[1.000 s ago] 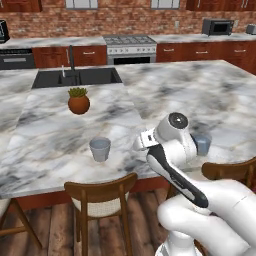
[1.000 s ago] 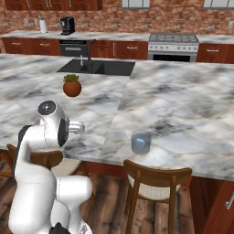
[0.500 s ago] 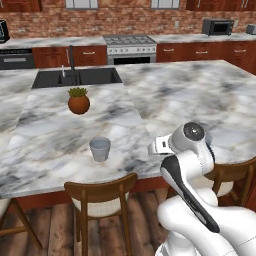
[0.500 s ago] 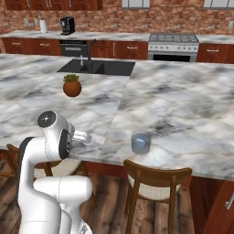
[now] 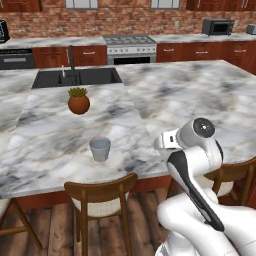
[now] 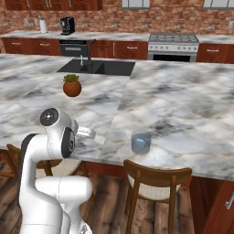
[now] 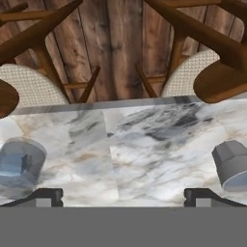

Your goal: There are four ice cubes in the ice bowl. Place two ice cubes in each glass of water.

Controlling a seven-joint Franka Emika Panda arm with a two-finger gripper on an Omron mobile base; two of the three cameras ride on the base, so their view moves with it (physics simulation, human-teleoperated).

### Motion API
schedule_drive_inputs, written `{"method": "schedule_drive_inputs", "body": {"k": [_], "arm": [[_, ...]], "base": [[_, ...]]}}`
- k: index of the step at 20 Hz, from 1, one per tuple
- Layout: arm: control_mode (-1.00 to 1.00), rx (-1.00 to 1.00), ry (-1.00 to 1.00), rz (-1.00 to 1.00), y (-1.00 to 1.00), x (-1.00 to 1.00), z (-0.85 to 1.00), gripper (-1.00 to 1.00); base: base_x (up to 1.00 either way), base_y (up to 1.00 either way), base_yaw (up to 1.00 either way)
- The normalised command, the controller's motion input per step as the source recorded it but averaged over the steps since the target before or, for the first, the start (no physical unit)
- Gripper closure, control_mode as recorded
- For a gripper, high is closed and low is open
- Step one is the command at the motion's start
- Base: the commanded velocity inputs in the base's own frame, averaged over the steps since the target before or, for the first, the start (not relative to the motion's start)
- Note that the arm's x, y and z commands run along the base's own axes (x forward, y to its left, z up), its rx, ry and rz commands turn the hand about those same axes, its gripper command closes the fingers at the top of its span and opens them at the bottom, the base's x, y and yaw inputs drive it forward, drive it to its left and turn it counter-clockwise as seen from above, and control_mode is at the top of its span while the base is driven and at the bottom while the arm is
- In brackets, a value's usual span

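Right, from the hand view I have the claw point(image 7: 123, 195) spread about as wide as it goes, its two dark fingertips point(image 7: 44, 195) far apart at the bottom of the picture and nothing between them. It hangs over the near edge of the marble island counter point(image 7: 144, 140), looking down at the stone and past it to the wooden floor point(image 7: 116, 43).

Just off one fingertip stands a glass of water point(image 7: 19, 161) with a pale blue ice cube point(image 7: 12, 165) inside it. Off the other fingertip is the second glass point(image 7: 231, 166); I cannot tell whether it holds any ice. The two glasses sit well apart, with the claw between them, and neither is touched.

Beyond the counter edge in the hand view are two wooden chairs with woven seats point(image 7: 193, 72), pushed in against the island.

From the base cameras, the same glasses flank the arm: one point(image 5: 100, 149) to its left in the left base view, the other point(image 6: 141, 142) to its right in the right base view, with a bluish cube showing inside it. Both stand near the front edge.

Further out from the claw is the orange-brown pot with a green plant point(image 5: 79, 101), and behind that the dark sink with its faucet point(image 5: 75, 76). At the far wall I see the stove point(image 5: 130, 47) and brick backsplash point(image 5: 130, 22).
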Motion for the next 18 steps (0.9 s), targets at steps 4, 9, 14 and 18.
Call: {"method": "schedule_drive_inputs", "body": {"k": [4,9,14,18], "arm": [[1.00,0.00,0.00,0.00,0.00,0.00,0.00,-1.00],[1.00,0.00,0.00,0.00,0.00,0.00,0.00,-1.00],[1.00,0.00,0.00,0.00,0.00,0.00,0.00,-1.00],[1.00,0.00,0.00,0.00,0.00,0.00,0.00,-1.00]], "base": [[-0.22,-0.26,0.00],[-0.51,-0.36,0.00],[-0.58,-0.36,-0.02],[-0.51,-0.47,-0.05]]}}
